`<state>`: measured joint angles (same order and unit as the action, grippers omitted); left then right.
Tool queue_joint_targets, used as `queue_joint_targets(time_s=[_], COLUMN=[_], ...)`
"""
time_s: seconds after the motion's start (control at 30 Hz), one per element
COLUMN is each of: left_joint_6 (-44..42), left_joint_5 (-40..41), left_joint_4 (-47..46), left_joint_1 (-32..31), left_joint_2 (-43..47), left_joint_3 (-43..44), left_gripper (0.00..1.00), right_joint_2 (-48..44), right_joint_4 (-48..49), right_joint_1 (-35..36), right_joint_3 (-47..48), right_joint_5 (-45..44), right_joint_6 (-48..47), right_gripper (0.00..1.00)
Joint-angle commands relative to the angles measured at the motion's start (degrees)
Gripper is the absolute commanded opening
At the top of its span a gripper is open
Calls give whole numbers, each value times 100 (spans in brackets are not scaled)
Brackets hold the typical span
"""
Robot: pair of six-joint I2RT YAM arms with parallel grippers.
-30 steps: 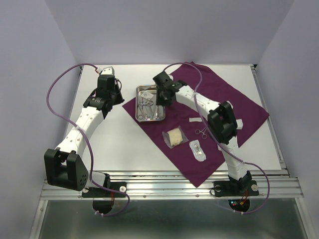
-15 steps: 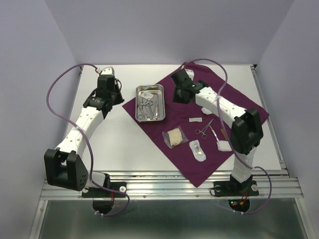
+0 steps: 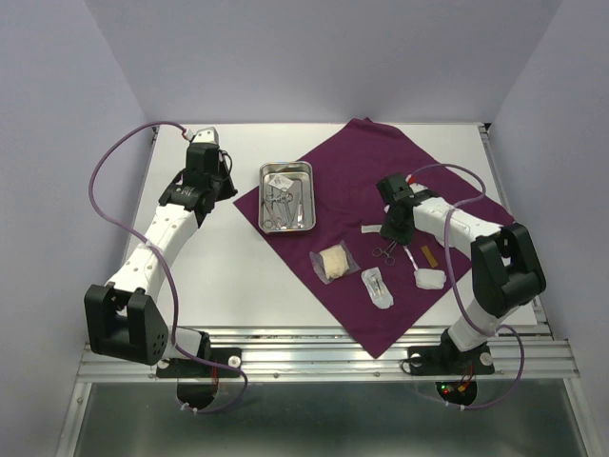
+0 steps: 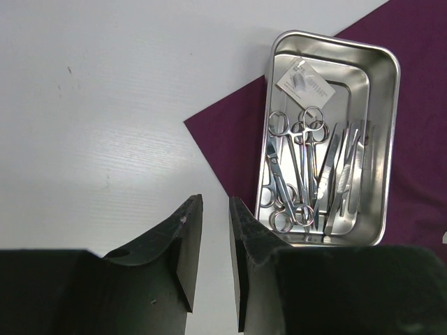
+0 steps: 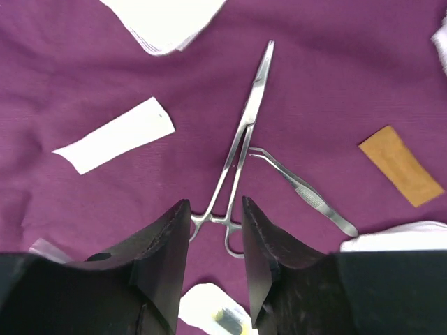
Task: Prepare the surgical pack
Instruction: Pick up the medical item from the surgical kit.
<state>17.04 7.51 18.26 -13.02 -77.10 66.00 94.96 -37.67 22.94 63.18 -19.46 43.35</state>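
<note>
White surface (image 3: 228,276) fills the scene, and the plum-purple cloth (image 3: 362,152) is spread as a diamond over its right half. At 9 o'clock of the cloth the left gripper (image 4: 215,204) is held over bare surface, its fingers parted by only a narrow slit with nothing between them. The steel tray (image 4: 383,125) is set on the cloth's 9 o'clock corner and is already loaded with ring-handled instruments (image 4: 307,174) and a small packet (image 4: 304,80). Nearer the arms, a gauze packet (image 3: 333,264) and a clear packet (image 3: 377,288) lie loose on the cloth. Toward 3 o'clock the right gripper (image 5: 215,206) is poised with its fingers apart directly over the finger rings of the ring-handled forceps (image 5: 244,132), which lie flat on the cloth. In the right wrist view their long axis runs from the rings at 6 o'clock to closed tips pointing at about 1 o'clock. Curved tweezers (image 5: 307,190) touch or nearly touch the shaft and trail off toward 4 o'clock. The step in hand is judged to be collecting these forceps for the tray. A short descent is called for, then closure across the shank just above the rings, so that the tweezers are not dragged along.
</note>
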Motion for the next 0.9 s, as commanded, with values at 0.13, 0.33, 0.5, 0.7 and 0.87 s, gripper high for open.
queue_joint_targets(time_s=[0.13,0.33,0.5,0.7,0.87], left_joint_6=[-7,-7,-7,-16,-7], left_joint_5=[-21,-13,-13,-13,-4], left_joint_4=[-77,-51,-33,-42,-51], left_joint_1=[27,27,27,18,27], left_joint_2=[107,81,55,28,-7], left_joint_3=[89,98,141,141,150], left_gripper=[33,33,33,33,33], right_joint_2=[-118,-30,110,304,234], right_joint_4=[594,884,1042,1113,1130], right_joint_1=[-122,-237,-342,-343,-343], right_joint_3=[-464,-605,-596,-666,-728], right_joint_5=[188,382,443,408,382], right_joint_6=[332,314,288,305,305], right_gripper=[41,41,41,28,14])
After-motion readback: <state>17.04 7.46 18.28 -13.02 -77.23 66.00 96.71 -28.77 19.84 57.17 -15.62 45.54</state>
